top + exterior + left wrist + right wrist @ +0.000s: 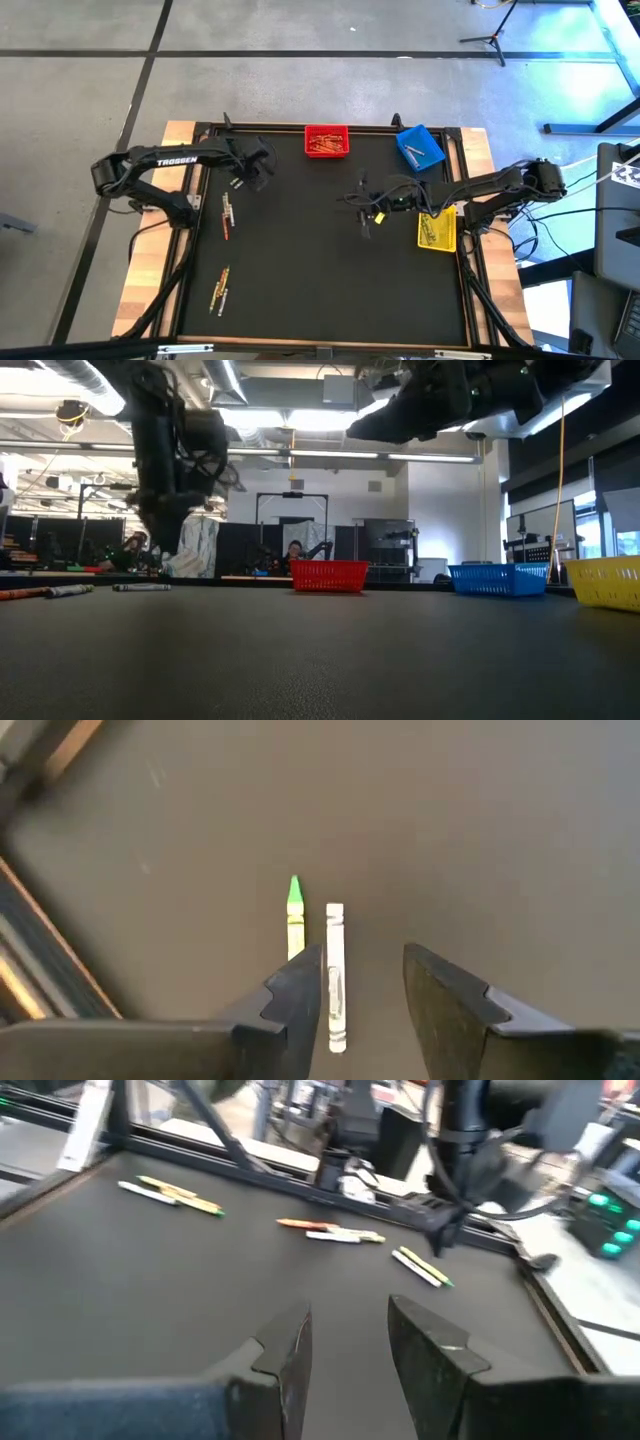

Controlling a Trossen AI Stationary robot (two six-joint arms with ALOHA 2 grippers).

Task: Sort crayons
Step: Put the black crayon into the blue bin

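The black matte tabletop (300, 270) sits in a light wooden frame and carries the crayons and bins. The left dark jointed arm (160, 165) reaches in from the left edge, the right dark jointed arm (500, 185) from the right edge. Along the far edge stand a red plastic mesh bin (326, 141) full of crayons and a blue plastic mesh bin (420, 147); a yellow plastic mesh bin (437, 229) stands near the right edge under the right arm.

The left hand (362, 990) hangs above the tabletop with its fingers parted, holding nothing; a white paper-wrapped crayon (336, 975) lies just below, between the fingers, with a green-tipped crayon (295, 915) just beside it. The right hand (345, 1345) hovers near the middle of the tabletop, half open and empty.

Loose thin crayons (226, 214) lie near the left edge, with another small cluster (220, 288) farther toward the front.
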